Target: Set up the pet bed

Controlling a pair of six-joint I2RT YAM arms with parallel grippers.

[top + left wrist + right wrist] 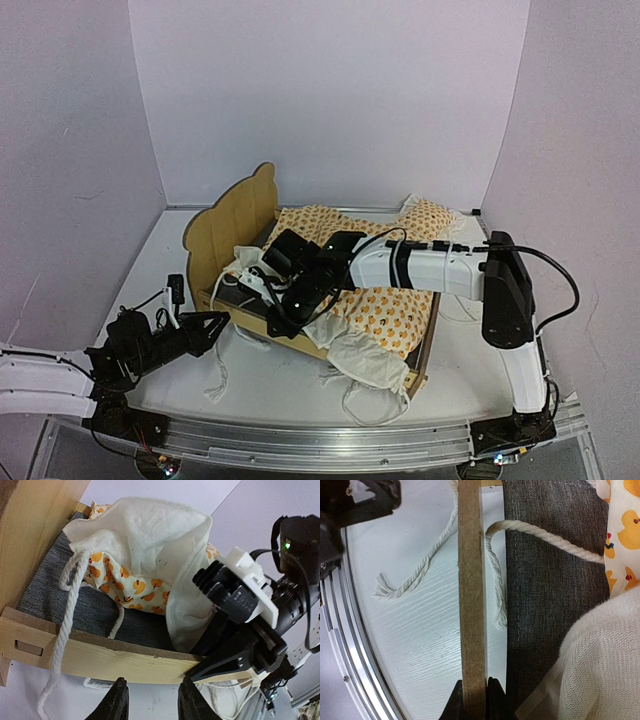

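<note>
Lying partly under duck-print bedding [385, 305], light plywood pet bed [235, 225]

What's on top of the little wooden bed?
On the light plywood bed lie orange duck-print bedding with white ruffles and a white rope cord. The bedding covers most of the dark grey base panel.

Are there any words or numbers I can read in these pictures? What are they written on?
No words, numbers or labels can be read anywhere in these views.
Orange duck-print, white-ruffled bedding: only little duck pictures, no letters.
Light plywood pet bed frame: bare wood, nothing printed.
White and black right arm: any marking is too small to read.
</note>
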